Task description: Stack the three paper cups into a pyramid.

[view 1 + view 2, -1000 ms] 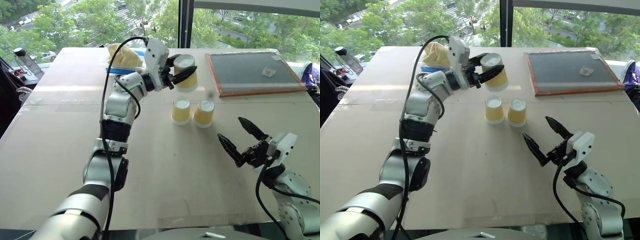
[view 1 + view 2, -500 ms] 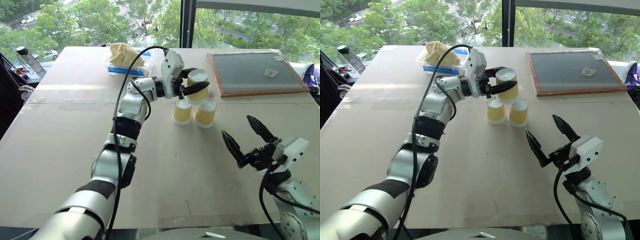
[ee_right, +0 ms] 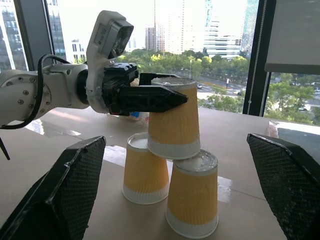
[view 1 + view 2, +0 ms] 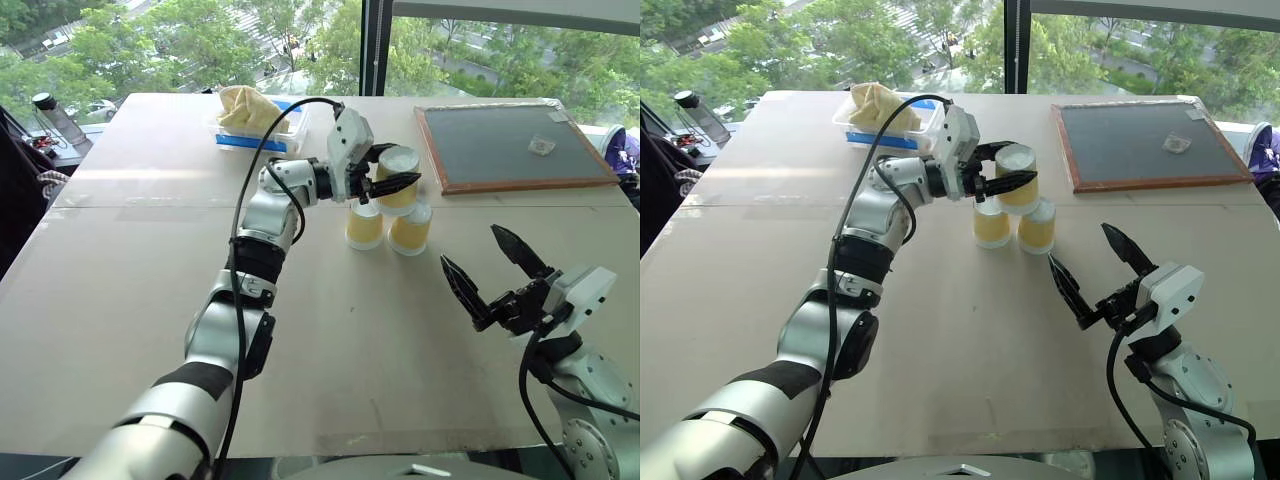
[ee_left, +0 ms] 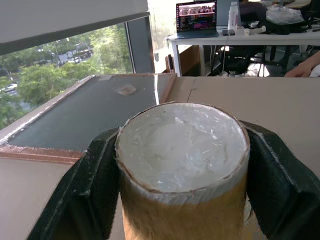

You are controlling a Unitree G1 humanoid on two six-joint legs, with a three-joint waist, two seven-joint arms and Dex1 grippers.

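- Reading my left gripper (image 4: 402, 168) first: it reaches in level around the top cup (image 3: 172, 127), one black jaw on each side, high on the wall; whether it is pinching or has let go I cannot tell
- My right gripper (image 4: 471, 248) is spread wide and empty, hanging over the table (image 4: 130, 300) on the near side of the framed dark board (image 4: 510, 145), well apart from the cups
- The top cup sits upside down, just beside the board's near left corner, and appears to rest across the white bases of the two lower cups, the left one (image 3: 145, 172) and the right one (image 3: 192, 200), both also upside down
- I judge these cups very light and thin-walled, so they crush easily and a small nudge would shift them; the paper sides look slightly textured, so not slippery
- The best hold is a gentle one across the yellow wall near the stiffer white base end, and any pull-away should go straight back, clear of the lower pair
- Hard to make out: whether the top cup's rim bears on both bases evenly, and whether the lower cups touch each other
- The left wrist view hides the lower cups beneath the top one
- A clear tub with a blue label (image 4: 255, 125) lies well to the left of the board
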